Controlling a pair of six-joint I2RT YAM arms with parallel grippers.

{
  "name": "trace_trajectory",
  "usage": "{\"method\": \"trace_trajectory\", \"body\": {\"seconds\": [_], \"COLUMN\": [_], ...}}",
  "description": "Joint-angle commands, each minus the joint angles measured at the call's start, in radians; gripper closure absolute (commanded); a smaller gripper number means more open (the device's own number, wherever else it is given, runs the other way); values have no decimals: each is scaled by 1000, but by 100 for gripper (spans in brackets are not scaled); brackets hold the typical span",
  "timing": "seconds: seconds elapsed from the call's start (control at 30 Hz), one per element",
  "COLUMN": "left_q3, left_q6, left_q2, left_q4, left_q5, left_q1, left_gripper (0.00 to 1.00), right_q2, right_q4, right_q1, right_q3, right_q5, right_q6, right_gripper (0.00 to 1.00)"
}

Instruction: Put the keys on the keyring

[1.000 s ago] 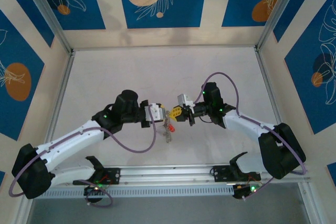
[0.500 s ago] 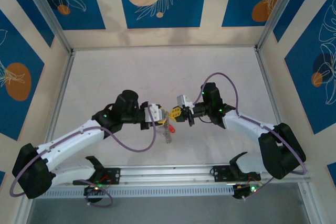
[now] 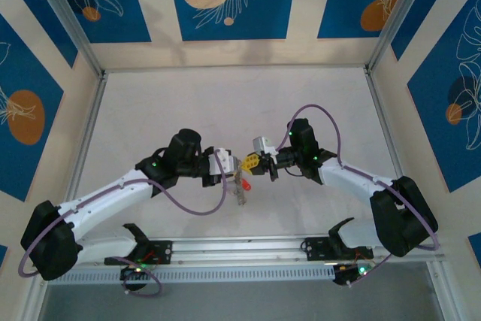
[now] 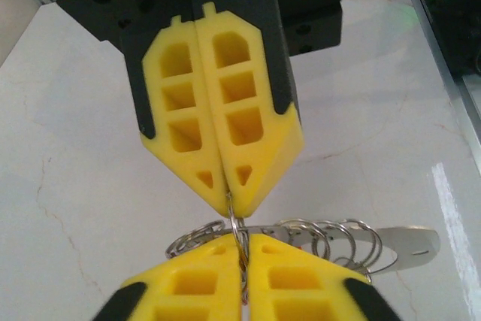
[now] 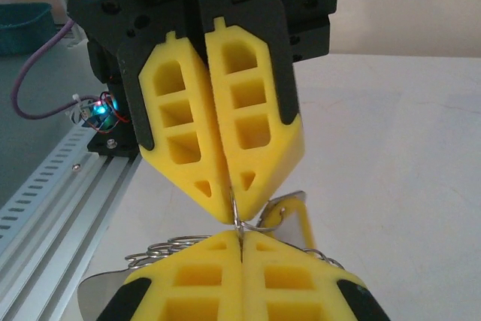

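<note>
Both grippers pinch the keyring (image 4: pixel 237 223) wire now: left gripper (image 4: pixel 242 261) just snapped shut on it, right gripper (image 4: pixel 228 189) clamped opposite at 12 o'clock; keys (image 3: pixel 242 185) dangle at 6 o'clock. Ring's steadied two-handed, so the right gripper letting go looks next.

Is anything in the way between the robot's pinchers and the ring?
No, nothing visible is in the way. The left gripper and the right gripper are both shut right on the thin keyring, tip to tip.
</note>
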Motion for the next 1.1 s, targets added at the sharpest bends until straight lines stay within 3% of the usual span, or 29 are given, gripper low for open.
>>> {"method": "trace_trajectory", "body": {"seconds": [0.0, 0.23, 0.37, 0.63, 0.8, 1.07], "left_q3": [44, 149, 224, 388, 427, 460], "left_q6": [1, 27, 67, 180, 213, 224], "left_q2": [-1, 10, 32, 110, 140, 174], "left_q4": [-52, -199, -315, -573, -610, -623], "left_q5": [13, -21, -41, -131, -170, -165], "left_q1": [9, 9, 7, -28, -63, -75], "left_gripper": [100, 100, 100, 100, 100, 100], "right_q2": [-22, -22, -22, -51, -56, -46], "right_q4": [-28, -60, -58, -46, -23, 12], "right_q1": [13, 39, 47, 53, 66, 76], "right_q3": [4, -3, -4, -6, -7, -16], "right_q5": [-3, 48, 76, 82, 76, 81], "right_q6": [-26, -71, -73, -76, -75, -60], "right_gripper": [100, 99, 88, 76, 70, 69]}}
